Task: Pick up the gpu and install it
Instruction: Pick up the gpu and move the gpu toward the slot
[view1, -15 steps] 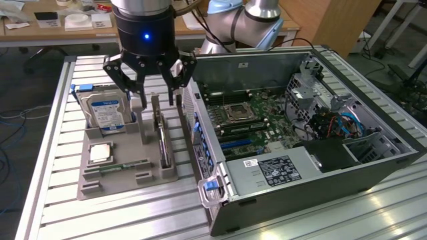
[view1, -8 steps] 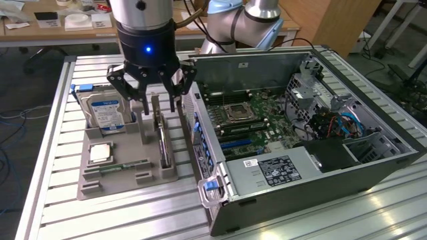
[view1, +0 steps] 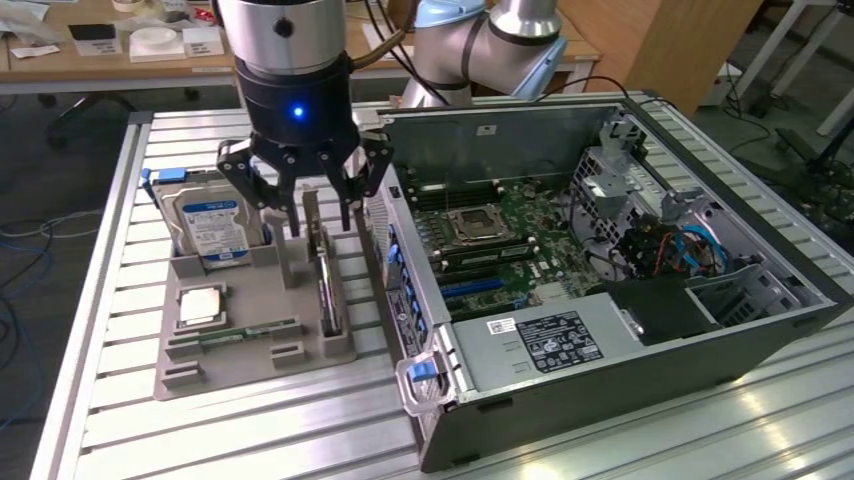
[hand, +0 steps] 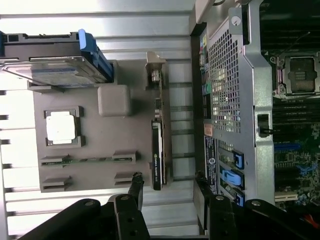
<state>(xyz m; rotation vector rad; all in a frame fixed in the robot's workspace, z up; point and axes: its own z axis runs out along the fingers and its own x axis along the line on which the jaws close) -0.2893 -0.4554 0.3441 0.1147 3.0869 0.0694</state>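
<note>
The gpu (view1: 324, 285) is a thin black card with a silvery end bracket. It stands on edge in a slot of the grey holder tray (view1: 200, 372). My gripper (view1: 318, 222) hangs just above the card's far end, open, one finger on each side of its top edge and nothing gripped. In the wrist view the gpu (hand: 159, 135) runs along the tray (hand: 115, 130), and my gripper (hand: 167, 192) straddles one end of it with its black fingers (hand: 136, 189) wide apart.
The tray also holds a silver hard drive (view1: 214, 225) with a blue label, a CPU (view1: 200, 303) and a green RAM stick (view1: 247, 333). The open PC case (view1: 747, 330) lies on the exterior view's right, motherboard (view1: 501, 235) exposed. Everything rests on a slatted aluminium table (view1: 267, 440).
</note>
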